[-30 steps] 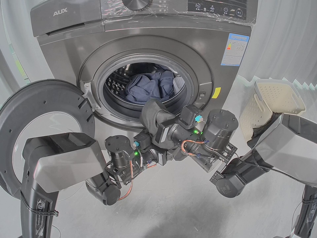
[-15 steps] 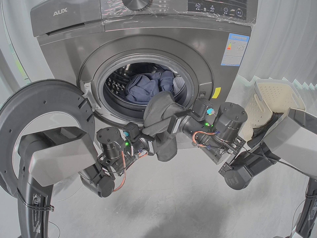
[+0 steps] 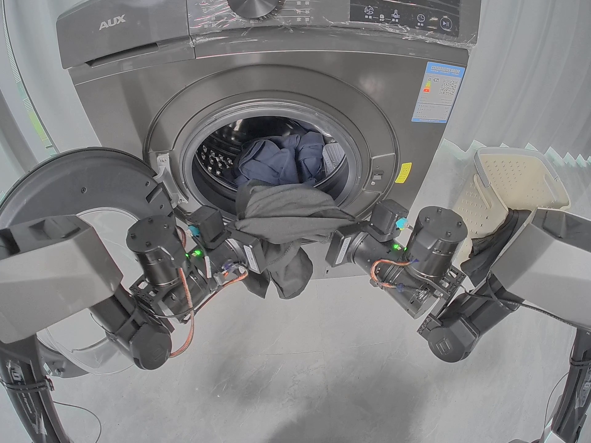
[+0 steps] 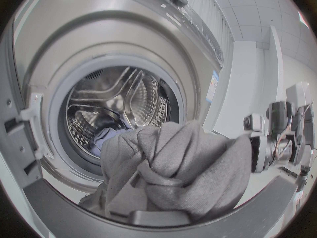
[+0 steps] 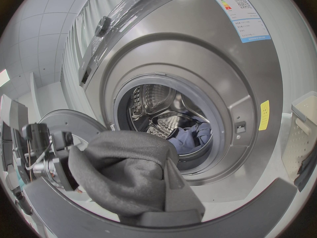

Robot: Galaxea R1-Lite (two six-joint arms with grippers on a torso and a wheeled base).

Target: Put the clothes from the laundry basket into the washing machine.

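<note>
Garment [image 3: 289, 211] held stretched between left gripper [image 3: 251, 257] and right gripper [image 3: 337, 246]

The setting was a staged test area rather than a home laundry. A washing machine [image 3: 271, 93] with protective film [image 3: 320, 1] and energy label [image 3: 438, 91] stood on a bare grey floor [image 3: 320, 364], enclosed by white curtains [image 3: 535, 63] under a panelled ceiling [image 4: 251, 20].

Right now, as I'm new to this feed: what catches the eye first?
A grey garment is held between the left gripper and right gripper, just before the washing machine's open mouth. Inside it lie blue clothes; the pale basket stands at the robot's right.
</note>
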